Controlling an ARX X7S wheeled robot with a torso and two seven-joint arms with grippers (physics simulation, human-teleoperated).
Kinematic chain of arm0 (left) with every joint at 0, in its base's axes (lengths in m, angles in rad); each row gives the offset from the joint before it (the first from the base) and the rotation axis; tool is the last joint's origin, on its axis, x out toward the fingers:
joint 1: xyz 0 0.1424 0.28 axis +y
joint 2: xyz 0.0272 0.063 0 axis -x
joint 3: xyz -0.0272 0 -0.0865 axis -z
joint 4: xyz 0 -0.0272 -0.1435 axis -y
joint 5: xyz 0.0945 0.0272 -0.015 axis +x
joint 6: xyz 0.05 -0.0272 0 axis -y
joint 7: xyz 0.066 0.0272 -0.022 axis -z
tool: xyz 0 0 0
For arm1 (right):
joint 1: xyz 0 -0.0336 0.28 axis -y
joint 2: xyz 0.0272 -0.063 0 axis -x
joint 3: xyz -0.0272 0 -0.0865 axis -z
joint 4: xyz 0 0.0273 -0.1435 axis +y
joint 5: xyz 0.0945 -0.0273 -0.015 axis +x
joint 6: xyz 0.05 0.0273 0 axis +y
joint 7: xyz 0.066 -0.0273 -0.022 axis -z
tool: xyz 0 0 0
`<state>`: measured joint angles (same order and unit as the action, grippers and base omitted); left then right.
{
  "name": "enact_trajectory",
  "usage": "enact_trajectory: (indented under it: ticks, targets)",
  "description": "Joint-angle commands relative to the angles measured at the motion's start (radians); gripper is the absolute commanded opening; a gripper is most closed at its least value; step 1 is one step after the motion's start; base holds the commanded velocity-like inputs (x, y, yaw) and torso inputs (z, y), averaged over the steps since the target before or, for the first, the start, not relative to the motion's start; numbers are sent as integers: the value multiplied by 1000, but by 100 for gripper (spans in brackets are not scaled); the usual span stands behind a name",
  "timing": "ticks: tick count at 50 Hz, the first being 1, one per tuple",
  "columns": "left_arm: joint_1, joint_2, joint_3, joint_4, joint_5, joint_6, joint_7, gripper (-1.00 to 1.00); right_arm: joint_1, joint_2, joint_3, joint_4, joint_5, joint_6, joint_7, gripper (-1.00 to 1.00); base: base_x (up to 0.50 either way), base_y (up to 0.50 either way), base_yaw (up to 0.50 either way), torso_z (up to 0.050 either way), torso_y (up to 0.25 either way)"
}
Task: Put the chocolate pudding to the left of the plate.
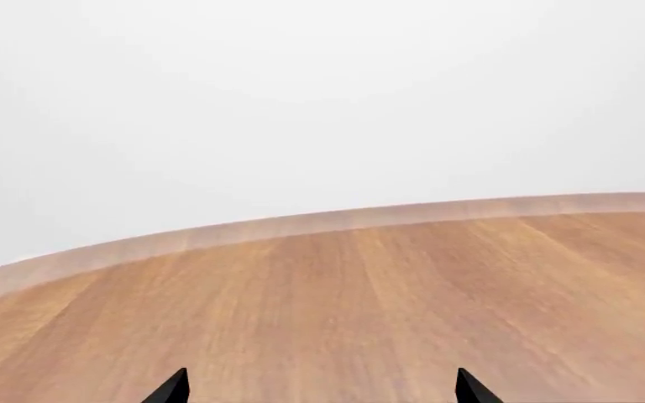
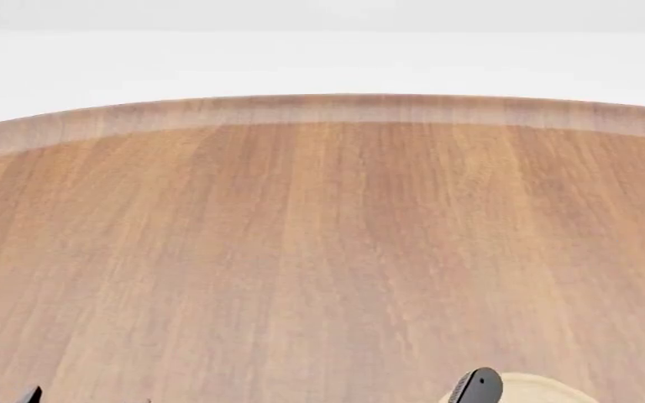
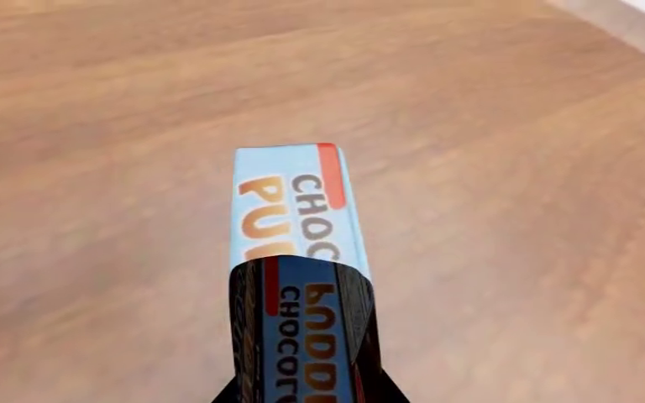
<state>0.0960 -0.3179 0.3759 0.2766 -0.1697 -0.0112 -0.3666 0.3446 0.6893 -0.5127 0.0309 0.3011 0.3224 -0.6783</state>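
The chocolate pudding (image 3: pixel 295 218) is a small carton with a light blue and red top. It sits between the black fingers of my right gripper (image 3: pixel 306 393), which is shut on it over bare wood. I cannot tell whether the carton touches the table. A sliver of the light-wood plate (image 2: pixel 547 391) shows at the bottom edge of the head view, with a dark part of my right arm (image 2: pixel 477 388) just to its left. My left gripper (image 1: pixel 320 391) is open and empty above the table, with only its two fingertips (image 1: pixel 172 389) showing.
The round wooden table (image 2: pixel 322 252) fills the views. Its curved far edge (image 2: pixel 322 109) runs across the head view with a white background beyond. The same edge shows in the left wrist view (image 1: pixel 300 227). No mugs are in view.
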Motion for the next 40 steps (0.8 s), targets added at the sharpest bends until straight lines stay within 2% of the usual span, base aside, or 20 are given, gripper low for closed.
enact_trajectory:
  ticks: [1,22,40]
  targets:
    - [-2,-2,5,-5,-1,4,-1,100,68,-48,-17,93,-33,-39,-26,-100,0,0,0,0,0]
    - [-2,-7,17,-1,1,3,-5,100,108,-102,-24,204,-32,-97,-47,-100,0,0,0,0,0]
    - [-3,-12,23,-2,-1,6,-8,100,147,-184,-41,419,-53,-208,-67,-100,0,0,0,0,0]
